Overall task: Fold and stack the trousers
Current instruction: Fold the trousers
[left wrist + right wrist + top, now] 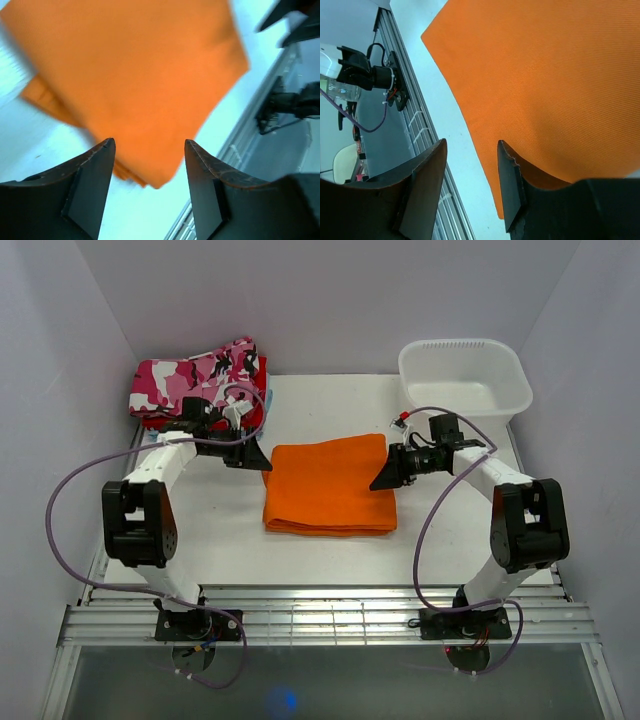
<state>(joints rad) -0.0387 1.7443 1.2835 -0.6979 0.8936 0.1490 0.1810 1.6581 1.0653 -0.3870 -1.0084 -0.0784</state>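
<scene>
Seeing the trousers (330, 487) lying folded as a flat pad mid-table, slightly wider left-to-right, sitting between both tools. Reading the left gripper (149, 144) as released: jaws standing apart, nothing between them, hovering just off the pad's far-left corner. Reading the right gripper (470, 145) as released too, jaws apart and straddling the pad's right edge, not visibly clamping cloth. Noting the camouflage garment (195, 375) sitting far-left, beyond the left gripper, so judging the left arm nearer for the stacking move. Noting the white tub (465, 380) sitting far-right, well apart.
</scene>
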